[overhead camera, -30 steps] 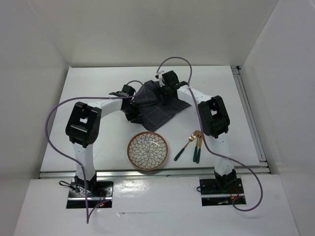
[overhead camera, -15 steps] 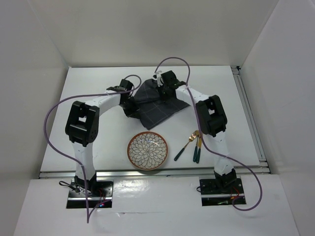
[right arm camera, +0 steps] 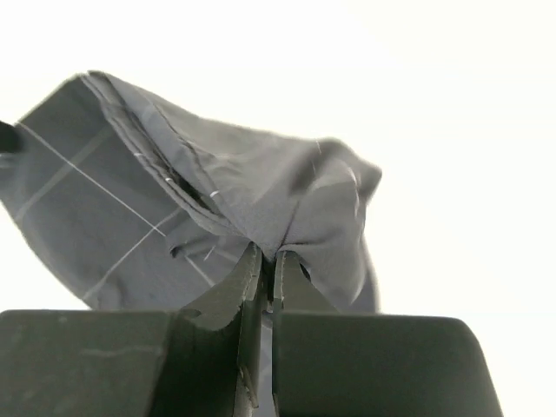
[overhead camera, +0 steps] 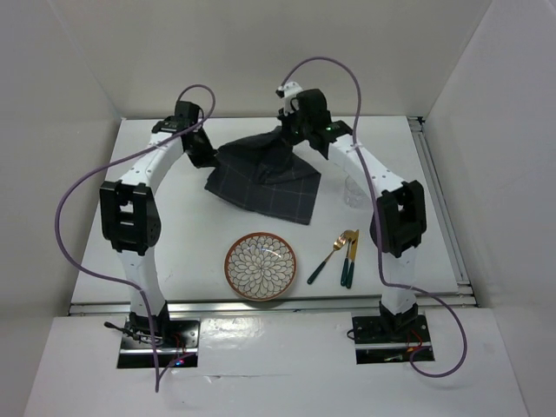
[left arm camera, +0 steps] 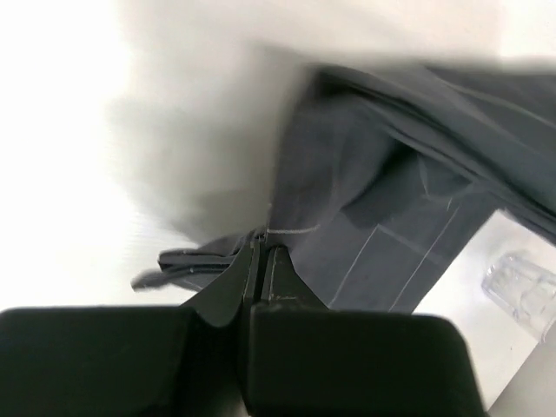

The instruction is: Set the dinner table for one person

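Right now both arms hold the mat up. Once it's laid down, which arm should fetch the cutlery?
Right, probably. The cutlery lies right of the plate, on the right arm's side; the left arm would have to cross the plate. Both must first release the mat.

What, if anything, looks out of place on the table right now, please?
The grey grid mat is not lying flat: the left gripper and right gripper each pinch an edge, so it sags, creased, between them.

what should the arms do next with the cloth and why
Probably draw the left gripper and right gripper apart to stretch the cloth mat flat: both are shut on its bunched edges, and it sags creased over the dinner table.
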Robot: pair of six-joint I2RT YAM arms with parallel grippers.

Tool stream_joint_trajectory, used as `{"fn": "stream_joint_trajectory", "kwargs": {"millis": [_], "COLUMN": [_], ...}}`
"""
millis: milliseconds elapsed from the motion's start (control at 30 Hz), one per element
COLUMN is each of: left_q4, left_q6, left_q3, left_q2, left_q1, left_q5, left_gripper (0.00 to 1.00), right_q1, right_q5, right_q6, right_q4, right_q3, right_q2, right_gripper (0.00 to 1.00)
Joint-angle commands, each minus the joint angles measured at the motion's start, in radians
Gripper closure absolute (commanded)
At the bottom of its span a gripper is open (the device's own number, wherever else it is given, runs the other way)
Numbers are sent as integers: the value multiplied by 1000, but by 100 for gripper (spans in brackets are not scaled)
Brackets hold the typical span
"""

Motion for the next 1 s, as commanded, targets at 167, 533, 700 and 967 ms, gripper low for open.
{"fn": "stream_joint_trajectory", "kwargs": {"millis": [167,533,700,967], "left_q4": [-136,-159,-159,-144], "left_q6": [96,123,132,169], "left_q3": [198,235,172,81], "left_q2": [-46,-274,-417,-630], "left_q1": [115,178,187,229], "left_q5": [-18,15,16,-7], "left_gripper": [100,100,100,100], "right_q1": [4,45,77,99], "right_q5": [-21,-32,-32,-46], "right_q6": [30,62,91,124], "right_q4": [-18,-50,-93,-136], "right_q3": [124,84,-16,-231], "right_q2": [-147,-393,-510,-743], "right_gripper": [100,100,100,100]}}
